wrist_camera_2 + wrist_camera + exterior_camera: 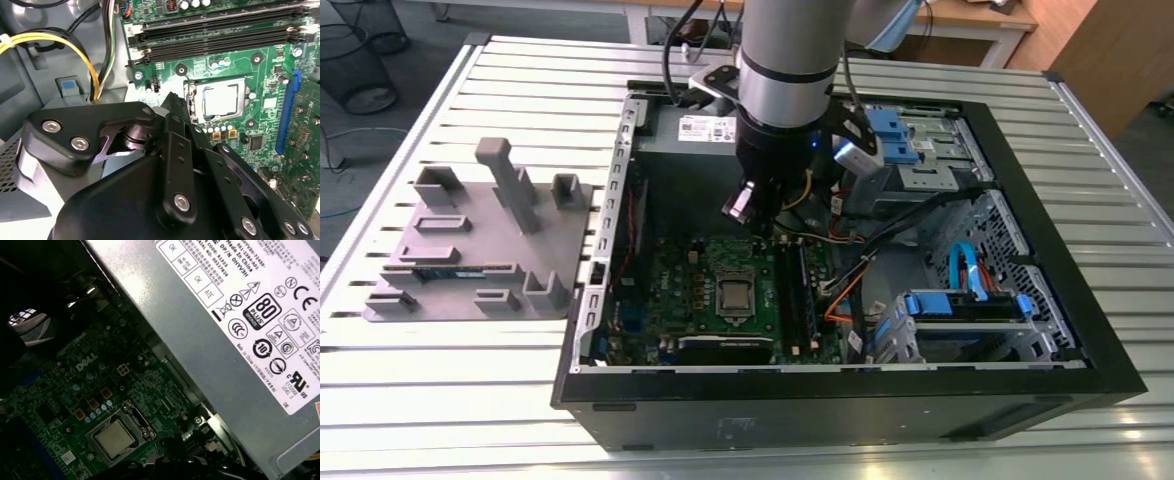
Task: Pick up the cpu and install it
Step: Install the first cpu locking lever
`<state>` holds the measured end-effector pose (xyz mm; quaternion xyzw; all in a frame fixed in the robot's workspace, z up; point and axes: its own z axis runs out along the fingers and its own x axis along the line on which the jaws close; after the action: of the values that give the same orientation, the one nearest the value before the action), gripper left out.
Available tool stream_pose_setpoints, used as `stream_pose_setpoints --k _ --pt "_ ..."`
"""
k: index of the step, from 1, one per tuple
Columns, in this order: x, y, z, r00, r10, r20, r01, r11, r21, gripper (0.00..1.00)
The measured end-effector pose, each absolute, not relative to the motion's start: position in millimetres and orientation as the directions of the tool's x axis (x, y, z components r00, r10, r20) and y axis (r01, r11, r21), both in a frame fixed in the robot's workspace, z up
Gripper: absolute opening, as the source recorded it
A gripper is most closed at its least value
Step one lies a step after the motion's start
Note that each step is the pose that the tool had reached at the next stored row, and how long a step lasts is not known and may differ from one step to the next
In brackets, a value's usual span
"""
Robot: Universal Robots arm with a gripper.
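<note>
The cpu point(735, 296) is a square chip with a silver top, lying flat inside the metal socket frame point(735, 275) in the middle of the green motherboard point(674, 300). Both wrist views show the cpu point(220, 99) point(116, 438) seated in that frame. My gripper point(750, 205) hangs inside the open computer case, above the board and toward the power supply side of the socket, apart from the chip. In the second wrist view the black gripper point(172, 100) points toward the socket, its tip just short of the frame.
The grey power supply point(707, 130) point(240, 315) is close beside the gripper. Black memory slots point(215, 35) and yellow and black cables point(50, 40) flank the socket. A grey fixture tray point(467, 250) with a green memory stick point(454, 271) lies on the slatted table point(454, 420) at the exterior view's left.
</note>
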<state>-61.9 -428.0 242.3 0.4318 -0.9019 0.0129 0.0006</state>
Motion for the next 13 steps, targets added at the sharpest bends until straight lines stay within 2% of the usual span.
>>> stream_pose_setpoints --k 13 --pt "-62.5 -437.7 241.0 -0.649 -0.761 0.016 -0.761 0.648 -0.026 0.11"
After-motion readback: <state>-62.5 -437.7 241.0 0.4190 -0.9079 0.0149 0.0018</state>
